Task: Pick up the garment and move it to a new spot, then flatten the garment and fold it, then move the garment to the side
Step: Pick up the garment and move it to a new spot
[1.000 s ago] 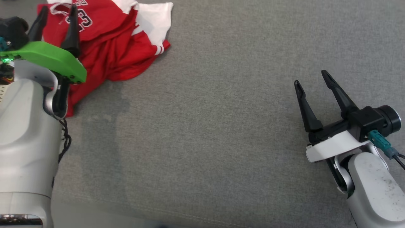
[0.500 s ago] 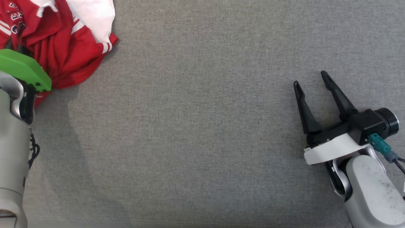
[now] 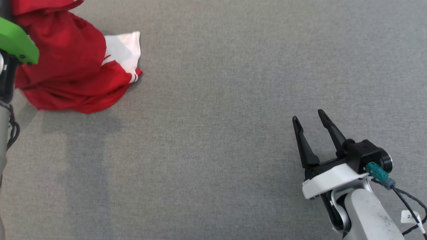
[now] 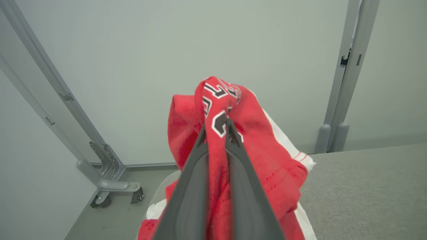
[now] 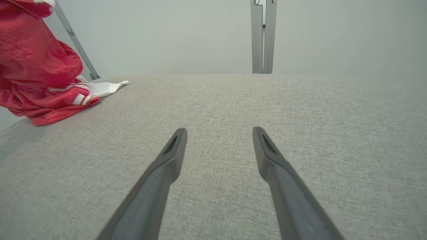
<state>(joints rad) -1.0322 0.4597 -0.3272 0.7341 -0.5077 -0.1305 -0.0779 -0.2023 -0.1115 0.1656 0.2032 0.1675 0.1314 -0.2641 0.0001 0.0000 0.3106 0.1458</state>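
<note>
Two pincers: left pincer [image 4: 216, 128] clenched on red jersey [image 4: 267, 146], its black numerals [image 4: 215, 90] crumpled, unreadable; right pincer [image 3: 308, 116] released over grey desk [image 3: 213, 133]; cable tag [image 3: 409, 216] illegible.

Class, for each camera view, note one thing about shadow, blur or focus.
Head view: no glare; a soft shadow lies on the grey surface below the garment. Left wrist view: the left gripper blurs toward the lens, while the garment's print is sharper. Right wrist view: the right gripper softens near the bottom edge.
</note>
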